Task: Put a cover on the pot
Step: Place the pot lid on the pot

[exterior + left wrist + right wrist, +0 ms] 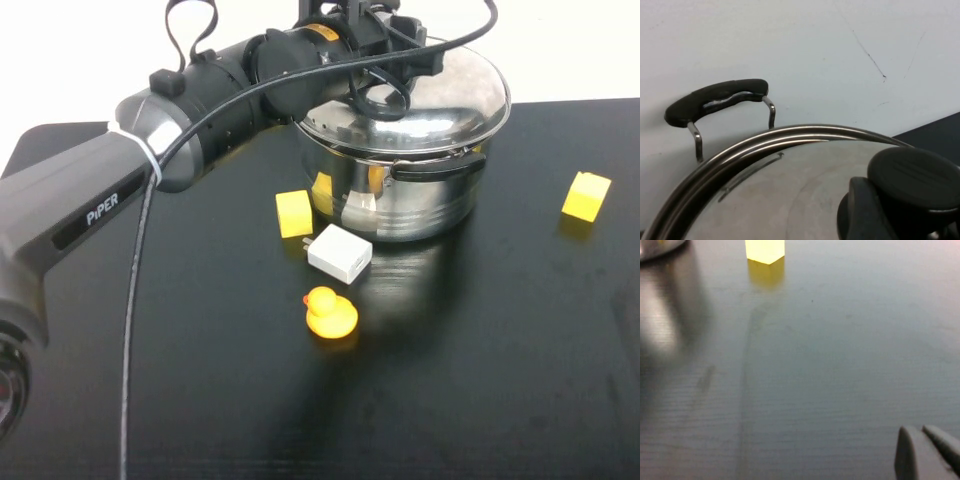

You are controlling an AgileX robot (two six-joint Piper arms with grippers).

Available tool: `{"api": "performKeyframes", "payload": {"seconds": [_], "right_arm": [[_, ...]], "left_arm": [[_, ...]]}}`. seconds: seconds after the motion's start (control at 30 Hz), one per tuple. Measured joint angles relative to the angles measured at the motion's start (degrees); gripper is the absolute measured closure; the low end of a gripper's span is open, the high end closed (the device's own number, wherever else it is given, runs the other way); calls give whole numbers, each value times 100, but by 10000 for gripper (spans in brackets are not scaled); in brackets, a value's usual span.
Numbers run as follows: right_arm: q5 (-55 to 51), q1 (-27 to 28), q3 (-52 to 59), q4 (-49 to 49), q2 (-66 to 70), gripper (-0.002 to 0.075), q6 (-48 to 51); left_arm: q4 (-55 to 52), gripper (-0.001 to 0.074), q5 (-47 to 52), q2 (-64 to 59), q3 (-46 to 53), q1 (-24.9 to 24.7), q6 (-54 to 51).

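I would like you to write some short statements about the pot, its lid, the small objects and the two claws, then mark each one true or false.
1. The lid sits on top of the pot. True.
2. The left claw is over the lid, at its black knob. True.
3. The rubber duck is inside the pot. False: it stands on the table, in front of the pot.
4. The white charger lies between the duck and the pot. True.
5. Both yellow blocks are stacked together. False: one block is beside the pot, the other block far to the right.
6. The right claw holds a block. False: it is shut over bare table.
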State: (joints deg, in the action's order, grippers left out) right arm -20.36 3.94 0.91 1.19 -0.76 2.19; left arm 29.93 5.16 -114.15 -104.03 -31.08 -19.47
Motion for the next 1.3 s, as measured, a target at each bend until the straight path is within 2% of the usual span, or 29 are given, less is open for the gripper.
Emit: {"api": "performKeyframes", "payload": {"seconds": [1.03, 1.3], "right_arm": [[0, 0, 0, 0, 0, 728, 0], [0, 0, 0, 0, 0, 728, 0]], "left_arm": [[121, 412, -882, -181, 217, -47, -132], [-141, 411, -628, -120, 274, -47, -154]]}}
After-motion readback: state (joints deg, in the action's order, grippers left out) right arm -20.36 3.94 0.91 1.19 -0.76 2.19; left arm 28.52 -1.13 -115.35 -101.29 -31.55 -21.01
